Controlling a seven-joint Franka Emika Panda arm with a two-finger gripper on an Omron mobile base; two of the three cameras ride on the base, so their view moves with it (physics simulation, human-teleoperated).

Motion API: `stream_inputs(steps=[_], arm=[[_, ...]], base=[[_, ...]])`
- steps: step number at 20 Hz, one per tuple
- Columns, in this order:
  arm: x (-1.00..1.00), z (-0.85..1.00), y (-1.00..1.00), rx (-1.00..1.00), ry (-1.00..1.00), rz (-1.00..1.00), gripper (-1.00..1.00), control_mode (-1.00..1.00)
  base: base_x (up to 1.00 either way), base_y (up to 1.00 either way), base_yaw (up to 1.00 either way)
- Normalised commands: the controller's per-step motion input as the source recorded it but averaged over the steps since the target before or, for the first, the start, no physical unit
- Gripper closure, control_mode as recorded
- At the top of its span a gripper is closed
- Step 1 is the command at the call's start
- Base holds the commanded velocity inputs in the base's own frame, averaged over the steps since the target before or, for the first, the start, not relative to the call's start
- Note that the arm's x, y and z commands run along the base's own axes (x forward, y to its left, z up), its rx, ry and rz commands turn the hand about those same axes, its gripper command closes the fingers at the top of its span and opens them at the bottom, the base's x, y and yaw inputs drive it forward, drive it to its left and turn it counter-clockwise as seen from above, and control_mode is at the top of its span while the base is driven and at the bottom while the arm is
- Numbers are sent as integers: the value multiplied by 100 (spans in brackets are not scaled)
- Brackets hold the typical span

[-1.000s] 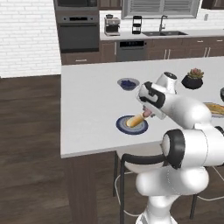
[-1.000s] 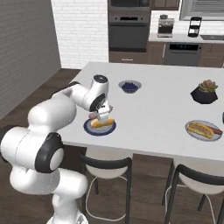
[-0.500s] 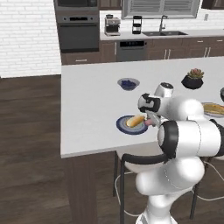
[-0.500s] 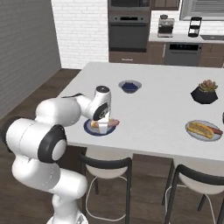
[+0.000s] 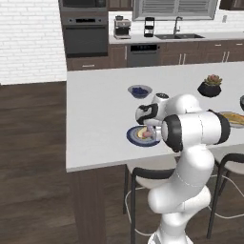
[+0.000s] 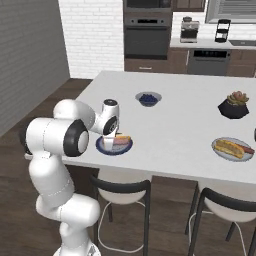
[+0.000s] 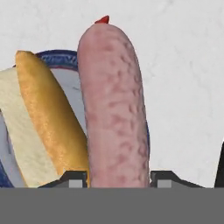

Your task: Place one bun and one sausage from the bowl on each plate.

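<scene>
Jaws are being held pinched on the sausage in the hand view, beside the bun on the blue-rimmed plate. From the left base, the gripper is hovering over that plate; lowering before release is being advised. From the right base, the plate is sitting near the counter edge.

The white arm with dark joints folds tightly at centre right of the left base view, forearm doubled back, wrist pointing down. Its gripper hangs low, fingertips at the hand view's bottom clamping a pink sausage.
</scene>
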Motion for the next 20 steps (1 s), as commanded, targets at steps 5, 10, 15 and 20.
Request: stream_inputs(steps=[5,10,15,20], arm=[[58,-39,21,-1,5,-2,-100,-100],[-3,-9,0,0,0,0,-100,-100],[-39,9,-4,1,-2,0,-100,-100],[-61,84,-5,5,-30,0,-100,-100]], base=[[0,0,0],[0,0,0],[0,0,0],[0,0,0]])
